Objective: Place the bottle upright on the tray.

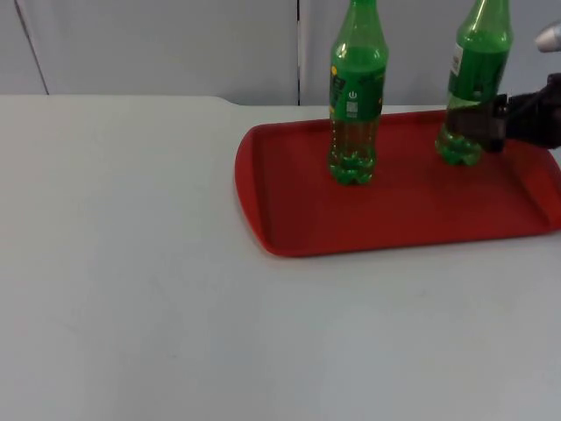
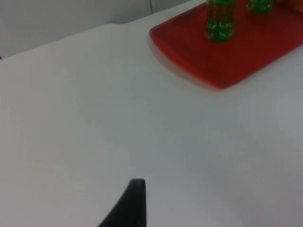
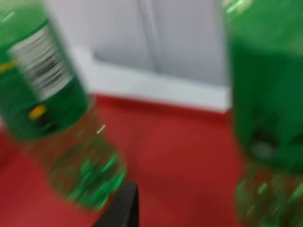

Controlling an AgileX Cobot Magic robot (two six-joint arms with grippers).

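On the red tray [image 1: 412, 219] two green bottles stand upright. One bottle [image 1: 355, 96] is near the tray's middle, and it also appears in the left wrist view [image 2: 219, 21]. The other bottle [image 1: 472, 88] stands at the tray's far right. My right gripper [image 1: 485, 123] is level with this bottle's lower body, coming in from the right. In the right wrist view a black fingertip [image 3: 120, 208] stands apart from the near bottle [image 3: 267, 109], with red tray [image 3: 180, 156] showing between them, so the gripper is open. My left gripper [image 2: 135, 203] waits well above the bare table, far from the tray.
The white table [image 1: 131, 263] stretches wide to the left and front of the tray. A grey partition wall [image 1: 158, 44] closes the back. The tray's right end runs out of the top view.
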